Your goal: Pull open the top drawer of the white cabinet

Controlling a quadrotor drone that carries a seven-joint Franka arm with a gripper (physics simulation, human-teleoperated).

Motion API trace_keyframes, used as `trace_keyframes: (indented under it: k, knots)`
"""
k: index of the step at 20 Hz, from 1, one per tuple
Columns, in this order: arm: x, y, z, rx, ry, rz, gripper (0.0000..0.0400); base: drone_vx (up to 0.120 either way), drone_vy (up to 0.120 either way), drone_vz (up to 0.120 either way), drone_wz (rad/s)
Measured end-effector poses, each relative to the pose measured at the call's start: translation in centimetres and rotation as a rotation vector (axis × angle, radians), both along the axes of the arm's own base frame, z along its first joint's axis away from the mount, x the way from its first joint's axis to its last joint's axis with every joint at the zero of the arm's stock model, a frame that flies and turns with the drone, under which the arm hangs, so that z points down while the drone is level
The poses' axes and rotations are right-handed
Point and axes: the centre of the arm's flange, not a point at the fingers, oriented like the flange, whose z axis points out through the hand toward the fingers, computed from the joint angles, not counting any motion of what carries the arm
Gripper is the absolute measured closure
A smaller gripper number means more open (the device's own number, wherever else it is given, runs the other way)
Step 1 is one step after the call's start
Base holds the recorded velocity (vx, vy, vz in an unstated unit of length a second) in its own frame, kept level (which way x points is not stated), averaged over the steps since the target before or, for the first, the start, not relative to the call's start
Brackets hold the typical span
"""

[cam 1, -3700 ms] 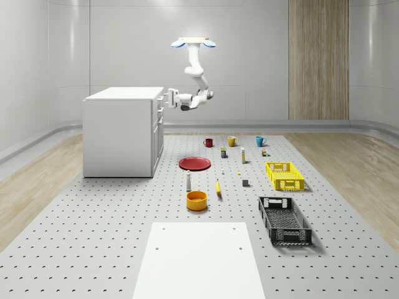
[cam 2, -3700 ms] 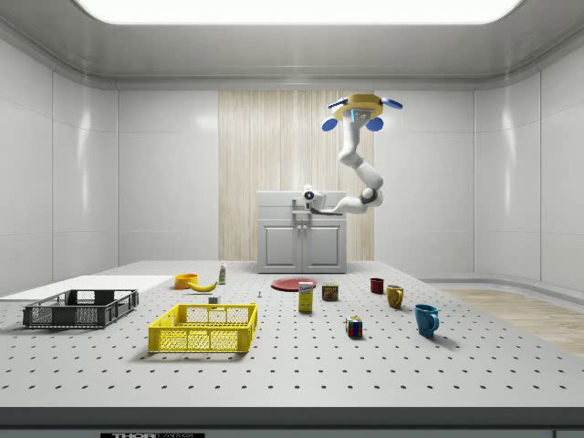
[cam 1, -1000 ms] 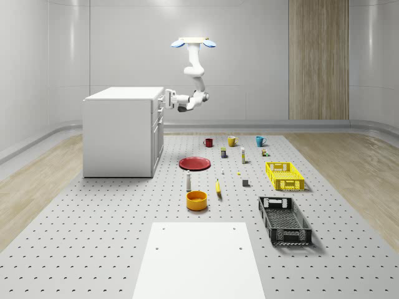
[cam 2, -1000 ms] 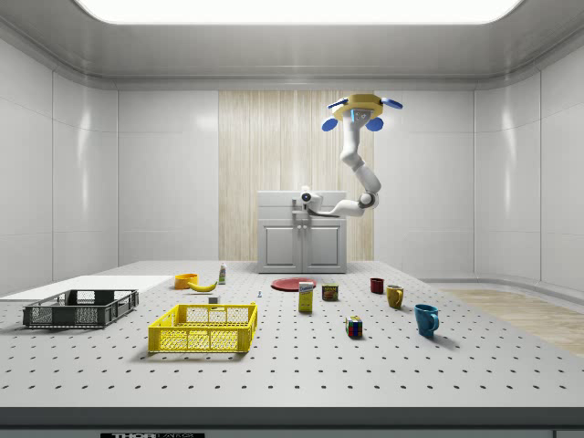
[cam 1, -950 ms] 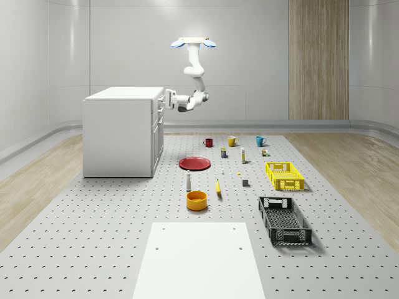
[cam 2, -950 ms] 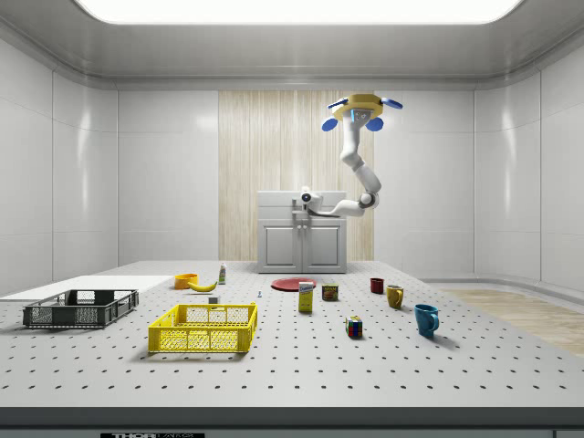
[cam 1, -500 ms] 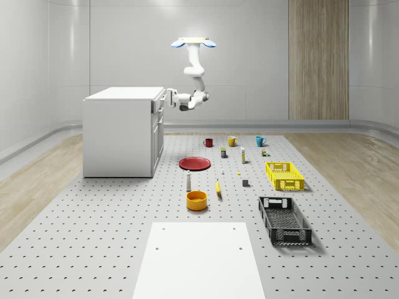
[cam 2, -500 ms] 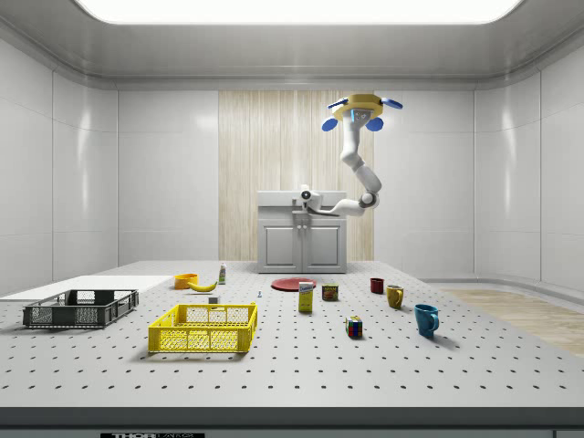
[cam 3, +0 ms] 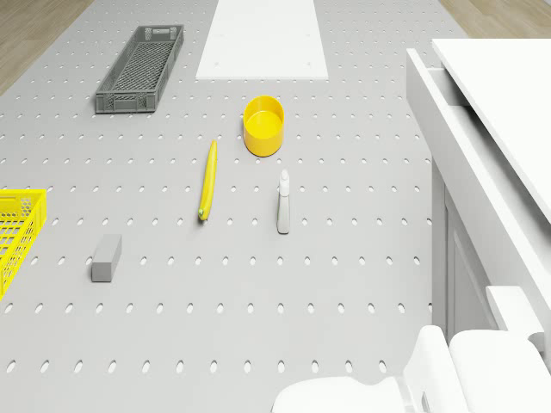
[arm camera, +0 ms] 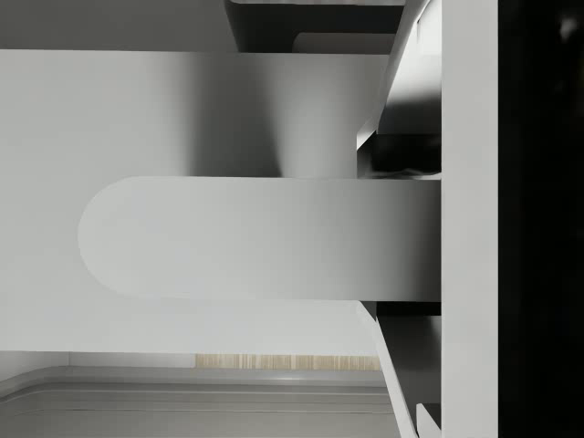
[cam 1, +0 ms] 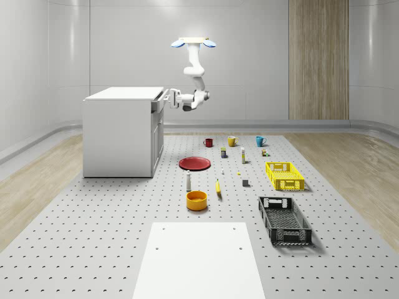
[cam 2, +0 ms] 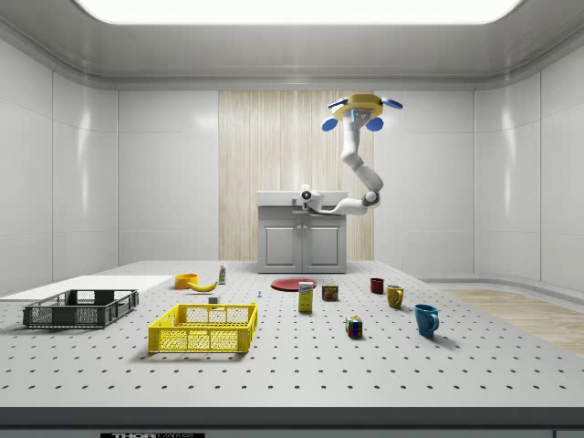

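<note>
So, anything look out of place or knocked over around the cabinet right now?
Nothing stands out. The top drawer juts slightly from the white cabinet, with the gripper at its front. The bottle stands upright beside the banana.

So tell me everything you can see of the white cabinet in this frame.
The cabinet is a plain white box with a flat top, standing on the pegboard floor at the whole-scene view's left. Its front shows two lower doors with small handles. The top drawer is pulled partly out, a thin-walled white tray. The gripper is at the drawer's front, and the drone hovers above and beside the cabinet.
</note>
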Motion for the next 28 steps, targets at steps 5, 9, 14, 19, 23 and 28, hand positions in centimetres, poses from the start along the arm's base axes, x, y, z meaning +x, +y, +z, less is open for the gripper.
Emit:
trace_keyframes:
  k: [5,9,14,19,23,28]
  knots:
    - [0.2,-2.1,-0.6,0.004,-0.024,0.0,0.0237,0.0,0.0,0.0,0.0]
    - [0.2,-4.0,-0.5,0.009,-0.002,-0.001,0.026,0.0,0.0,0.0,0.0]
    - [0.2,-6.8,-0.5,0.001,-0.013,-0.001,0.0244,0.0,0.0,0.0,0.0]
    - [0.2,-9.4,-0.8,0.012,-0.02,-0.001,0.0278,0.0,0.0,0.0,0.0]
    - [0.2,-11.4,-0.6,0.014,-0.009,-0.001,0.0189,0.0,0.03,0.0,0.0]
    - [0.2,-12.6,-0.5,0.017,-0.007,-0.002,0.0122,0.0,0.12,0.0,0.0]
